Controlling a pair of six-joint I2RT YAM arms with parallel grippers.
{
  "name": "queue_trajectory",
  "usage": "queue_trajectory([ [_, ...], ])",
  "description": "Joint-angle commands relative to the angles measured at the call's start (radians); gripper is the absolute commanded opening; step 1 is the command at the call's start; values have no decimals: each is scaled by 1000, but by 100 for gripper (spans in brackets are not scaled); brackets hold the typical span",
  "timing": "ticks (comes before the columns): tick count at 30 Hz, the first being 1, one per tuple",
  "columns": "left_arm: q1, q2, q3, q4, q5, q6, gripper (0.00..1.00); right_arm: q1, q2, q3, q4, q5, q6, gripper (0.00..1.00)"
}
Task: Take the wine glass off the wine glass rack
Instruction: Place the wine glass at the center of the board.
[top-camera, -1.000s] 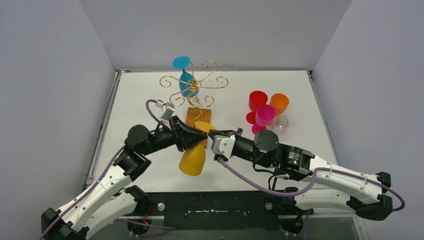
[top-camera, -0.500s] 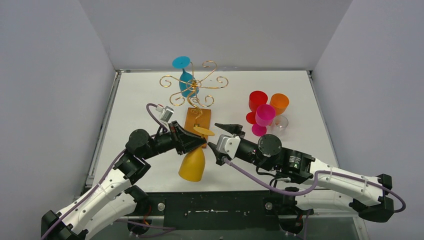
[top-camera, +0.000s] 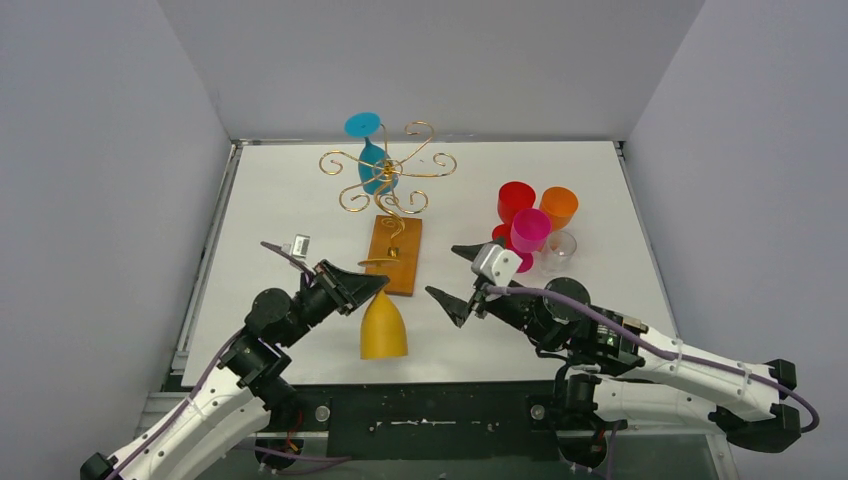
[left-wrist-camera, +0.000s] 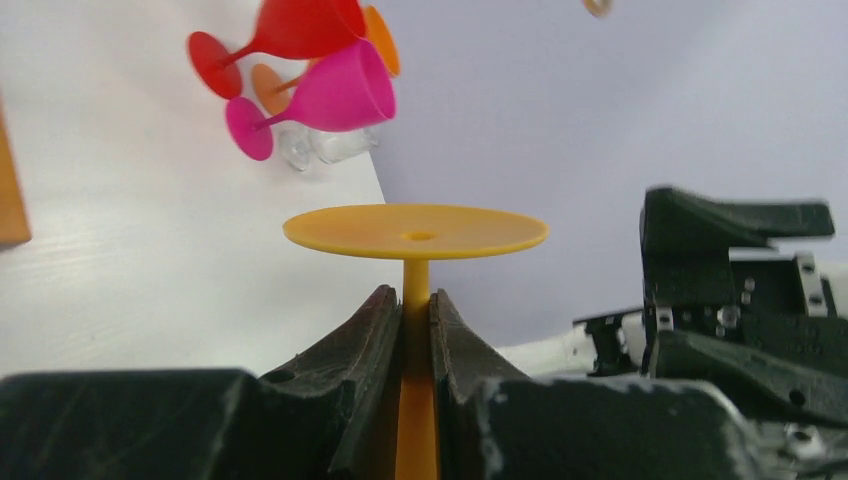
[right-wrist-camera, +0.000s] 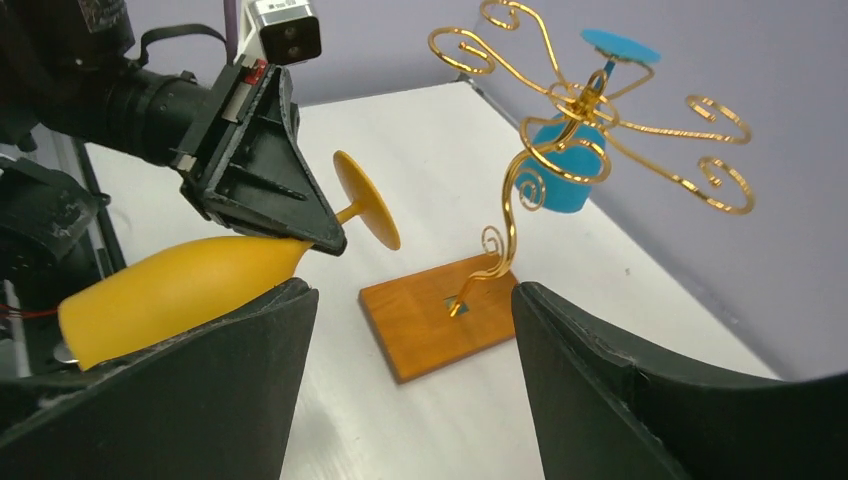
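Observation:
The yellow wine glass (top-camera: 383, 328) is off the wine glass rack (top-camera: 388, 172), just in front of its wooden base (top-camera: 393, 255). My left gripper (top-camera: 352, 287) is shut on the glass's thin stem (left-wrist-camera: 417, 300), just below the round foot (left-wrist-camera: 415, 230); the bowl points toward the near edge. My right gripper (top-camera: 458, 275) stands open to the right of the glass and touches nothing. In the right wrist view my right gripper (right-wrist-camera: 412, 292) frames the base (right-wrist-camera: 440, 312), with the yellow glass (right-wrist-camera: 170, 285) at the left. A blue wine glass (top-camera: 372, 160) hangs on the rack.
Red (top-camera: 515, 200), orange (top-camera: 559, 206), pink (top-camera: 529, 230) and clear (top-camera: 562, 247) glasses stand grouped at the right of the table, just behind my right gripper. Grey walls close in the table on three sides.
My right gripper let go of the yellow glass, opened and pulled back to the right. My left arm moved down with the glass, turning it.

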Motion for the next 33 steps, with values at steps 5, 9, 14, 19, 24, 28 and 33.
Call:
queue_trajectory([
  [5,-2,-79,-44,-148,-340,-397,0,12,41,18,-6,4,341,72],
  [9,-1,-75,-70,-172,-382,-519,0,20,32,-39,80,-51,362,68],
  [14,-2,-119,-165,-141,-449,-735,0,56,50,-75,126,-64,341,66],
  [19,-2,-141,-226,-120,-472,-908,0,139,100,-92,162,-10,247,65],
  [24,-3,-114,-214,-97,-471,-931,0,201,180,-85,172,114,171,62],
  [28,-4,-79,-220,-38,-449,-938,0,203,229,-76,183,175,170,61],
  [33,-4,-63,-227,-3,-438,-938,0,202,277,-48,174,252,184,59],
])
